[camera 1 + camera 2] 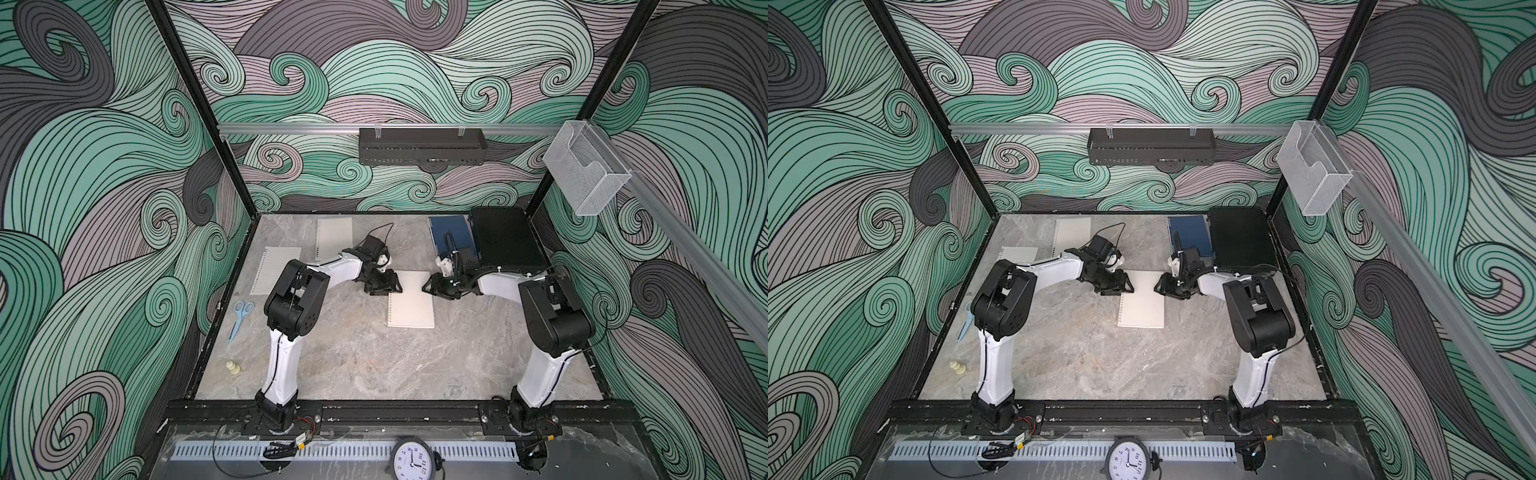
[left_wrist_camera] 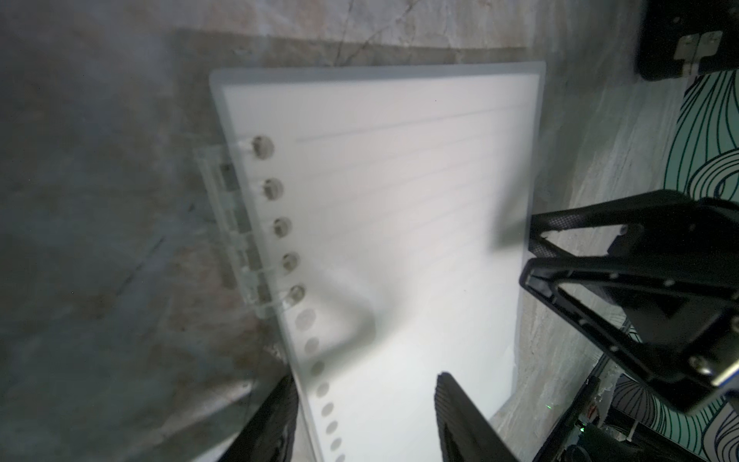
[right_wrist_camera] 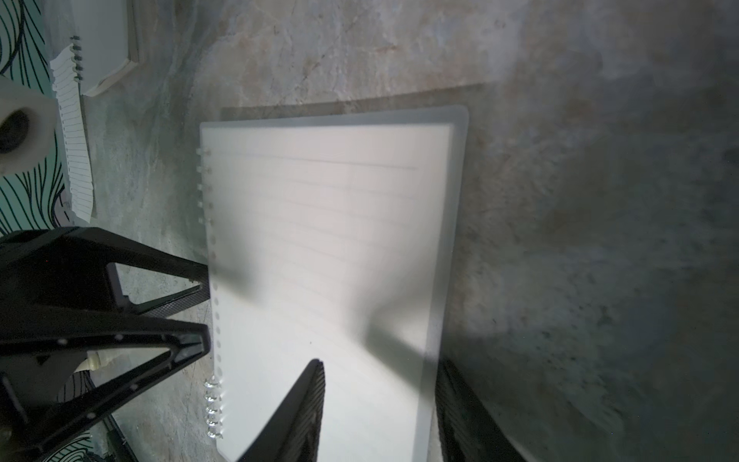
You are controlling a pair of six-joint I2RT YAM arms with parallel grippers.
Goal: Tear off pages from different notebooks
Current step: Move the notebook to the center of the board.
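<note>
A cream notebook (image 1: 411,305) with a clear spiral lies flat mid-table, seen in both top views. My left gripper (image 1: 388,286) is open over its binding edge; in the left wrist view the fingers (image 2: 272,420) straddle the row of punched holes. My right gripper (image 1: 432,286) is open at the opposite long edge (image 3: 436,280), one finger over the page, one beyond it. Nothing is held. The top page's (image 3: 320,240) middle holes stand free of the rings. A dark blue notebook (image 1: 453,235) lies at the back right. A loose white lined page and a cream notebook lie at the back left.
A flat black case (image 1: 505,243) lies beside the blue notebook, against the right wall. Blue scissors (image 1: 239,318) and a small cream figure (image 1: 232,368) sit near the left edge. A black rack (image 1: 422,145) and a clear holder (image 1: 582,170) hang on the walls.
</note>
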